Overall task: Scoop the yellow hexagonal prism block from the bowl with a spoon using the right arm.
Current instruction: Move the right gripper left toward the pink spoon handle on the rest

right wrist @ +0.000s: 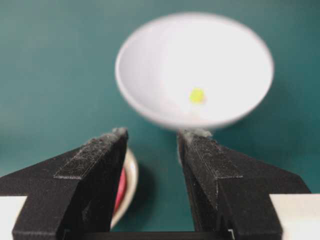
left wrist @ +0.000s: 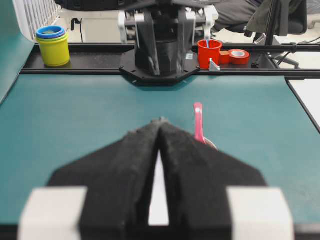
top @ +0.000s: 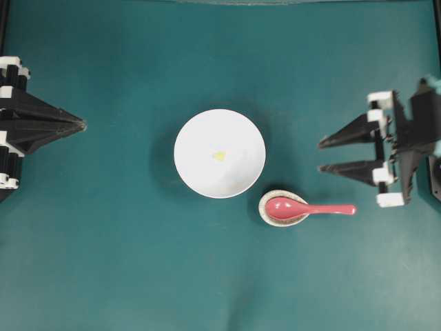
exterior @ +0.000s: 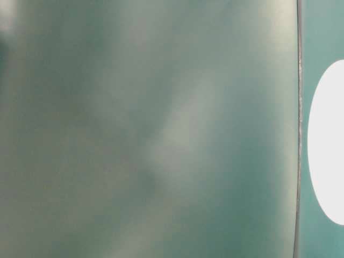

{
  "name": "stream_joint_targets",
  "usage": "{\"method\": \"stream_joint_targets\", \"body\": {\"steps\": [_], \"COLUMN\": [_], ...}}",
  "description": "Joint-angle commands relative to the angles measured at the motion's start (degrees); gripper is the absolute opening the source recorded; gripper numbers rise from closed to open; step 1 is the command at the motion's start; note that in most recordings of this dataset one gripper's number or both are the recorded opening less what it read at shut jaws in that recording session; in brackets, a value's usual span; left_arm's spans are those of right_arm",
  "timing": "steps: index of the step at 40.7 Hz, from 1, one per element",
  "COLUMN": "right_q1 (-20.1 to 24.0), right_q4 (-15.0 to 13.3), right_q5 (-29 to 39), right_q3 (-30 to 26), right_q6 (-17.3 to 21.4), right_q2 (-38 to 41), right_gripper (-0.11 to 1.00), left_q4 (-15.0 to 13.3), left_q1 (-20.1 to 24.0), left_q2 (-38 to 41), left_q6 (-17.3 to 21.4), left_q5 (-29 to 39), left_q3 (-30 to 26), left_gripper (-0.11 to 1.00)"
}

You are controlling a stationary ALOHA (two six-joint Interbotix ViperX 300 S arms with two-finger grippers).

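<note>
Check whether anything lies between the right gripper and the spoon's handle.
Nothing visible does. The right gripper hangs open over bare mat, and the spoon handle points toward it.

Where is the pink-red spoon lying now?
In the overhead view the spoon lies right of centre, its scoop in the small speckled spoon rest just below-right of the white bowl, its handle pointing toward the open right gripper.

Yellow block [top: 219, 156] in white bowl [top: 189, 131]; spoon [top: 310, 209] beside.

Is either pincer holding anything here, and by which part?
Nothing is held. The right pincer is open, the left pincer shut and empty; the spoon lies untouched.
</note>
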Motion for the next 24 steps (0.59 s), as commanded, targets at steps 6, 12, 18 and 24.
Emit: {"method": "stream_joint_targets", "body": {"steps": [6, 12, 18, 24], "right_q1": [0.44, 0.88, 3.08, 5.54], "right_q4": [0.7, 0.7, 0.7, 0.79], "right_q5": [-0.26, -0.44, -1.41, -5.19], "right_q3": [-3.25, -3.25, -2.46, -0.53], "right_q6": [0.35, 1.49, 3.52, 4.92], "right_q2": [4.83, 5.63, 5.63, 5.71], "right_gripper": [0.51, 0.51, 0.51, 0.51], "left_q4": [0.18, 0.09, 0.18, 0.18], "left_q1": [0.97, 1.05, 0.97, 1.05], "left_q2": [0.26, 0.26, 0.35, 0.62], "left_q6": [0.0, 0.0, -0.18, -0.18], "left_q5": [-0.35, -0.26, -0.26, -0.26], "left_q3": [-1.41, -1.32, -1.32, -1.23], "left_gripper": [0.05, 0.05, 0.05, 0.05]}}
